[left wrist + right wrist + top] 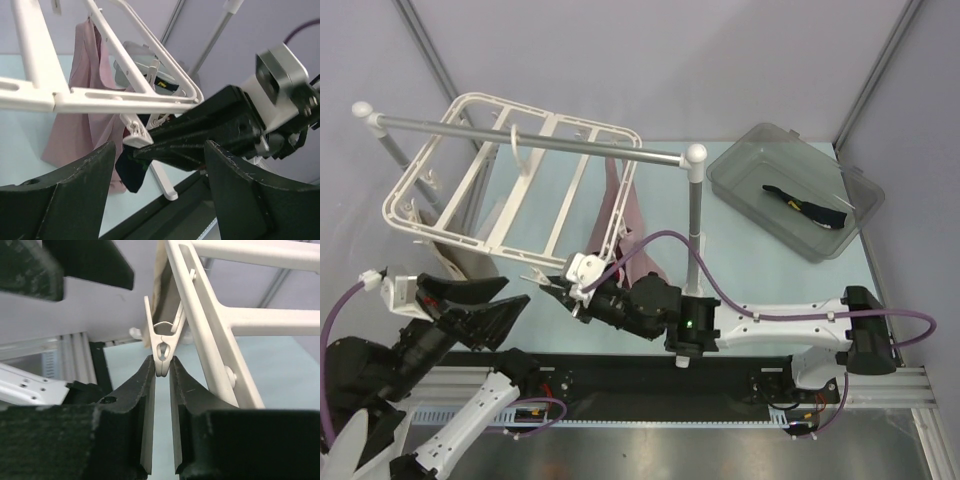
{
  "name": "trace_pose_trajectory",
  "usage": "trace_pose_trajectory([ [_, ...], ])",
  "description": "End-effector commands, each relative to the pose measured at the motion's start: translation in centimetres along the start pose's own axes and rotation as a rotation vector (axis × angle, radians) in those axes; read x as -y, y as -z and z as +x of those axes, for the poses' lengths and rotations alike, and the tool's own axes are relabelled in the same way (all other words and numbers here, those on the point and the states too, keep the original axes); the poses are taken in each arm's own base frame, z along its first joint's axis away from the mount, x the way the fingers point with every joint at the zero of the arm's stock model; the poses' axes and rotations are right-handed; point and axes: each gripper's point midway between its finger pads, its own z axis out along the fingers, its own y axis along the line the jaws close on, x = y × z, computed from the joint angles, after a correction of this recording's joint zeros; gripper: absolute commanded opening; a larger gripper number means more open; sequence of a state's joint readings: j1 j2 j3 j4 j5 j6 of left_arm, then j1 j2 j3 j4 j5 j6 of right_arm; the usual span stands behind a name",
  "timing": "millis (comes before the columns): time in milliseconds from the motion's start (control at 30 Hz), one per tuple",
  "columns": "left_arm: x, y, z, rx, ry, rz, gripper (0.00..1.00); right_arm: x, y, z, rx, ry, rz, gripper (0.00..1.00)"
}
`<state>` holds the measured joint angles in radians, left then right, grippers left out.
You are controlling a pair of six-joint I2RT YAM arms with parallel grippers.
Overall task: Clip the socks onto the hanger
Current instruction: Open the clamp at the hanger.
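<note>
My right gripper [162, 365] pinched the upright clip [161, 347] on the hanger [207, 325], jaws nearly closed; my left gripper [160, 147], wide open and empty, faced it.

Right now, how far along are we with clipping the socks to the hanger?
Done: nothing for certain; a dark sock hangs below the hanger edge, its clipping unclear. In hand: the right claw pinches a clip; the left claw is open, empty. Left: the second sock lies in the bin.
</note>
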<state>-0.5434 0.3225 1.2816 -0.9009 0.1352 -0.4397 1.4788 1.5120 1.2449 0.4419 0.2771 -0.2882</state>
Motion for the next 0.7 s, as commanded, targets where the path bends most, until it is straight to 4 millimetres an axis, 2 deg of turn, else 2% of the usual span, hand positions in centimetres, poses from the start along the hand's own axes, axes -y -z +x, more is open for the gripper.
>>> trace_pose_trajectory([
  [0,0.8,0.8,-0.6,0.054,0.030,0.043,0.77,0.3,1.2,-5.2,0.034,-0.282,-0.060,0.00],
  [67,0.9,1.1,-0.4,0.061,0.053,0.048,0.76,0.9,1.5,-5.3,0.018,-0.363,-0.066,0.00],
  [233,1.3,1.1,-0.8,0.091,0.133,0.059,0.75,2.2,2.4,-6.7,0.004,-0.689,-0.141,0.00],
  [333,1.8,0.3,-1.0,0.113,0.264,0.086,0.75,2.5,2.9,-7.1,0.006,-0.848,-0.195,0.00],
  [433,2.6,-0.5,-1.5,0.146,0.345,0.145,0.74,1.8,3.5,-7.9,0.028,-0.943,-0.257,0.00],
  [533,2.9,-1.3,-1.6,0.153,0.365,0.170,0.74,1.7,3.7,-8.2,0.039,-1.000,-0.283,0.00],
  [667,3.0,-1.8,-2.9,0.210,0.351,0.185,0.75,1.6,3.8,-8.5,0.047,-1.062,-0.304,0.00],
])
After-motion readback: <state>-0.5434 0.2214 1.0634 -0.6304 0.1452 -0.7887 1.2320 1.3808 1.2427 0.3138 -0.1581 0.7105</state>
